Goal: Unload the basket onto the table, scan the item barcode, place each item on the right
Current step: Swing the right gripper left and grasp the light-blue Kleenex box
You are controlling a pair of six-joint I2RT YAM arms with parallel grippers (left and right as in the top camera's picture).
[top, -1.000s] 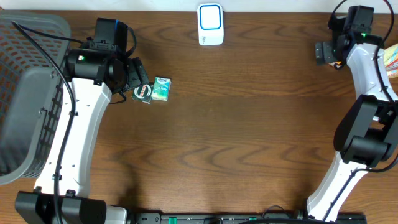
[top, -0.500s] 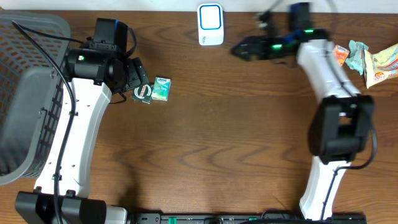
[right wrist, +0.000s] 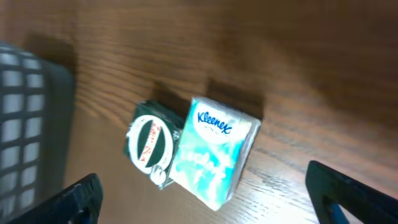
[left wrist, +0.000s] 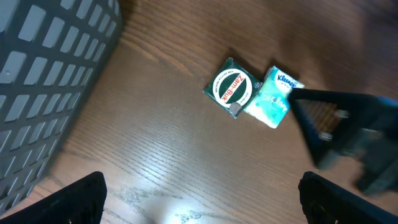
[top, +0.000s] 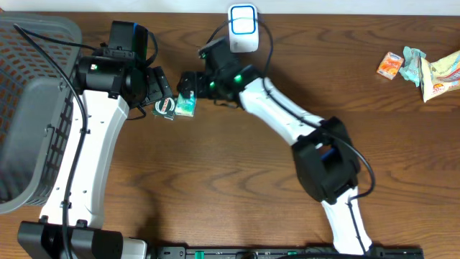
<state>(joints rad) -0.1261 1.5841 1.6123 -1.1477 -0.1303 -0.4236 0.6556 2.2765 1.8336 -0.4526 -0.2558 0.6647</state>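
While the tissue pack [top: 186,106] lies on the tabletop [top: 237,165] touching a tin [top: 165,108], the right gripper [top: 190,83] hovers just over it, jaws wide open and empty; the left gripper [top: 159,89], jaws also open, hangs beside the tin.

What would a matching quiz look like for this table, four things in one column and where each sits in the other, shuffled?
Things:
1. white scanner
2. grey basket
3. snack packets
4. Zam-Buk tin

Places:
A. right up against the Kleenex pack
B. far right corner of the table
C. left edge of the table
D. middle of the far edge

Pairs: 1-D, 2-C, 3-B, 4-A
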